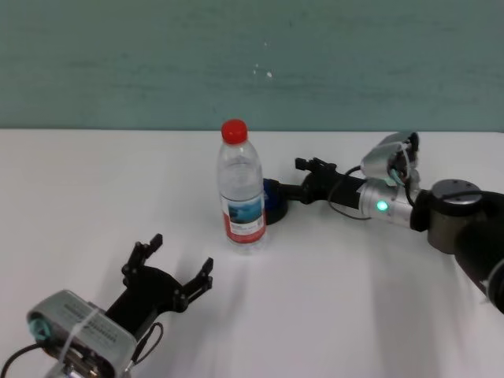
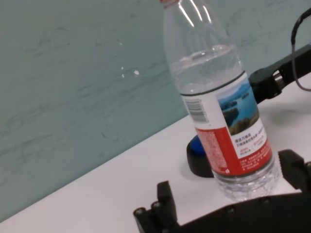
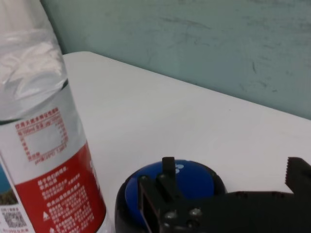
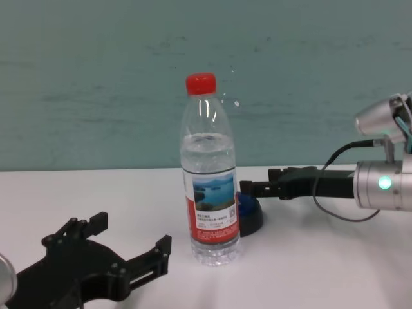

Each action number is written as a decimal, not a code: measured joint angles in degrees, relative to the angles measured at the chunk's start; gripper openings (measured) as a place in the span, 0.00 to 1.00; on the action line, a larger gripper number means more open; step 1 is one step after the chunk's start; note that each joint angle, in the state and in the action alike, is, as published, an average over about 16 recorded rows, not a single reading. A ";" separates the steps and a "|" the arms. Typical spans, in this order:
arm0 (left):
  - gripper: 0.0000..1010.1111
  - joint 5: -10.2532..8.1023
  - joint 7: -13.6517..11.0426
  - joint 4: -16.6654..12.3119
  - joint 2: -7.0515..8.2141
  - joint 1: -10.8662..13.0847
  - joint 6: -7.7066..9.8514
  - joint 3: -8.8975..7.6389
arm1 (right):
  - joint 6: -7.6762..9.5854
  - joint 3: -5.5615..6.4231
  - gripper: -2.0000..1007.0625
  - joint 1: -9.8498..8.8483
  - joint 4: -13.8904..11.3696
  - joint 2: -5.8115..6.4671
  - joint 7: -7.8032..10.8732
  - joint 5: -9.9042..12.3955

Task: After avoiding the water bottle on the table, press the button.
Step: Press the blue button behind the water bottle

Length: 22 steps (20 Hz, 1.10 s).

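Note:
The water bottle [image 1: 240,189] stands upright mid-table, clear with a red cap and a red-and-white label. Right behind it sits the button [image 1: 275,201], a blue dome on a black base, partly hidden by the bottle. My right gripper [image 1: 293,178] reaches in from the right, behind the bottle. It is open, and one finger [image 3: 167,171] hangs just over the blue dome [image 3: 163,187]; I cannot tell if it touches. My left gripper [image 1: 177,260] rests open and empty on the table [image 1: 94,181], in front and to the left of the bottle [image 2: 218,111].
A teal wall runs behind the white table's far edge. The right forearm [image 1: 394,203] stretches low across the right side of the table. A cable loops off the right wrist [image 4: 335,193].

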 joint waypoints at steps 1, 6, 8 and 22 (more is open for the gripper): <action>0.99 0.00 0.00 0.00 0.00 0.00 0.00 0.00 | -0.54 0.03 1.00 0.65 1.38 -0.38 0.21 -0.11; 0.99 0.00 0.00 0.00 0.00 0.00 0.00 0.00 | -3.91 0.16 1.00 4.44 9.53 -2.48 1.47 -0.50; 0.99 0.00 0.00 0.00 0.00 0.00 0.00 0.00 | -5.02 0.17 1.00 5.67 12.19 -3.15 1.87 -0.57; 0.99 0.00 0.00 0.00 0.00 0.00 0.00 0.00 | -6.93 -0.17 1.00 7.75 16.75 -4.20 2.50 -0.37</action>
